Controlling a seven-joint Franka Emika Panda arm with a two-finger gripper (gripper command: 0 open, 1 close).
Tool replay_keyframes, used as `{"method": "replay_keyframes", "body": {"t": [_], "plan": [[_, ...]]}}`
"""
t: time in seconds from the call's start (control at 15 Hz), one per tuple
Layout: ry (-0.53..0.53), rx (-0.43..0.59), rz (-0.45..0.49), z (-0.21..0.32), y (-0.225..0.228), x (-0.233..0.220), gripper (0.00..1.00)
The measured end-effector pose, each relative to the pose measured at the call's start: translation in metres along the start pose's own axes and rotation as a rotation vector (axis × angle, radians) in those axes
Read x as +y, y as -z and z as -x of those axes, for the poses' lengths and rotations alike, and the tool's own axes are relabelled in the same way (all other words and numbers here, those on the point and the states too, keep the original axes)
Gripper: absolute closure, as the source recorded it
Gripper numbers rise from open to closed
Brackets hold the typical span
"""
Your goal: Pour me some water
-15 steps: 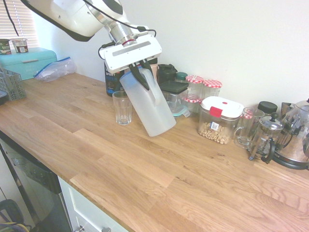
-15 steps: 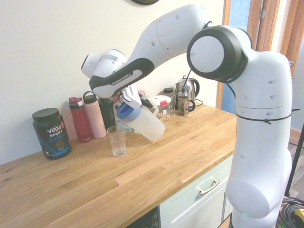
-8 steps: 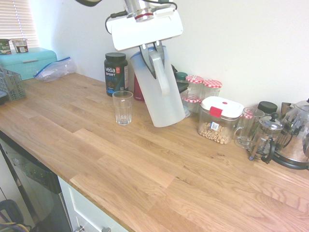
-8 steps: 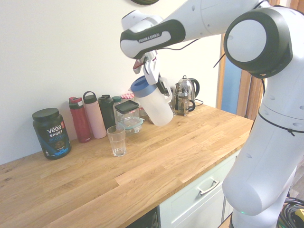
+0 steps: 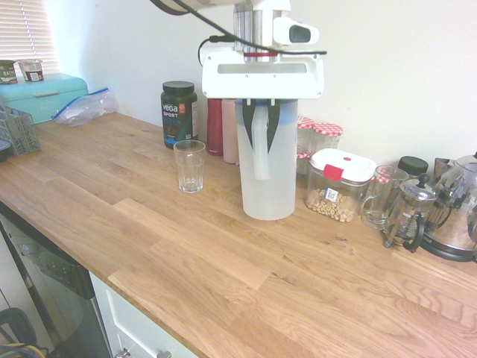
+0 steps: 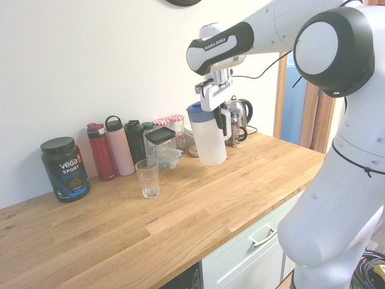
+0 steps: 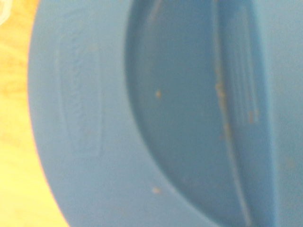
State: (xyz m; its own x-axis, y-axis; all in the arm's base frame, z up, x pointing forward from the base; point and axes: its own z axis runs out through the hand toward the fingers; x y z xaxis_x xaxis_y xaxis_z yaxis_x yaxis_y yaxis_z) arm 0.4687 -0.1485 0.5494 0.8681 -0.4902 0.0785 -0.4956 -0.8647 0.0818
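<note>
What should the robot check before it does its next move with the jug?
1. Fingers gripping the jug handle: ok.
2. Water jug upright, not tipped: ok.
3. Blue lid on the jug: ok.
4. Drinking glass upright and apart from the jug: ok.
5. Water in the glass: cannot tell; it looks empty.
6. Jug base resting on the wooden counter: cannot tell; it looks close to it.

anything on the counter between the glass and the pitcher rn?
Nothing: bare wooden counter separates the glass from the gripper-held pitcher. Both exterior views show it.
</note>
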Motion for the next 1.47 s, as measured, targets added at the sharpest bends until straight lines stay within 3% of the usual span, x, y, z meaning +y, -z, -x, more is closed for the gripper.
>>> {"method": "replay_keyframes", "body": {"t": [0.47, 0.73, 1.33, 1.4, 1.47], "plan": [[-0.351, 0.075, -0.14, 0.0, -0.041, 0.04, 1.0], [-0.547, 0.096, -0.154, 0.012, -0.051, 0.041, 1.0], [-0.573, 0.018, -0.109, 0.035, -0.061, 0.037, 1.0], [-0.573, 0.013, -0.108, 0.036, -0.064, 0.036, 0.0], [-0.573, 0.01, -0.108, 0.037, -0.067, 0.036, 0.0]]}}
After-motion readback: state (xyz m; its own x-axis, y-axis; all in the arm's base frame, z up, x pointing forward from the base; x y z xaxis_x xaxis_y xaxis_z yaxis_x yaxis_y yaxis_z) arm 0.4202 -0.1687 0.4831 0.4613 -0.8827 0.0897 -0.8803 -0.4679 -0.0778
